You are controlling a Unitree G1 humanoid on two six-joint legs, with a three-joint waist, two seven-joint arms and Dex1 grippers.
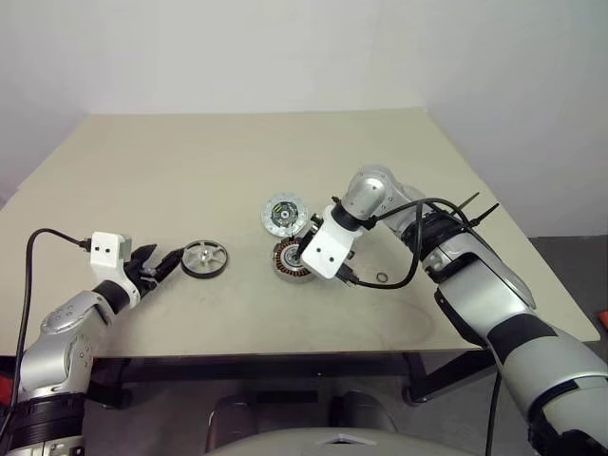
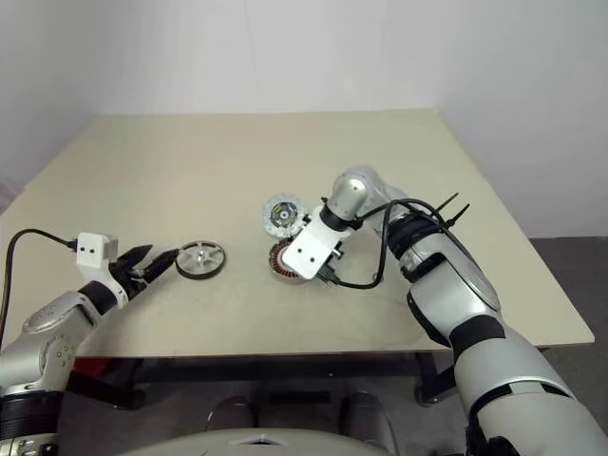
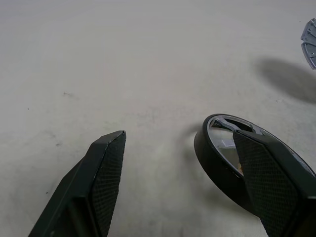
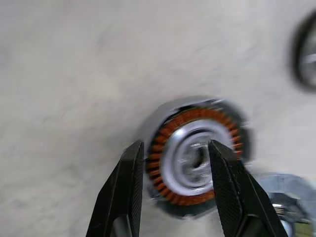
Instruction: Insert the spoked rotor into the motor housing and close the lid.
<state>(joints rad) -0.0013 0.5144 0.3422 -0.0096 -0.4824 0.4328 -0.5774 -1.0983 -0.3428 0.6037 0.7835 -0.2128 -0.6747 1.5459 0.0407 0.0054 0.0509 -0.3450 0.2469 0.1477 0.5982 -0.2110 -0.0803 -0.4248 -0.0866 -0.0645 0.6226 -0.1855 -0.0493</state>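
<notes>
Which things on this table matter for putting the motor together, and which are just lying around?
For the job:
- spoked rotor
- motor housing
- lid
- left hand
- right hand

Lying about:
- small dark ring on the table

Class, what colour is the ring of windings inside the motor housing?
Copper-orange, circling a silver centre; the motor housing shows this best in the right wrist view.

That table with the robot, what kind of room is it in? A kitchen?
Probably not a kitchen; it looks like a robot test room or workshop. A plain beige table stands against bare white walls, and on it lie motor parts: a housing with copper windings, a rotor and a lid.
</notes>
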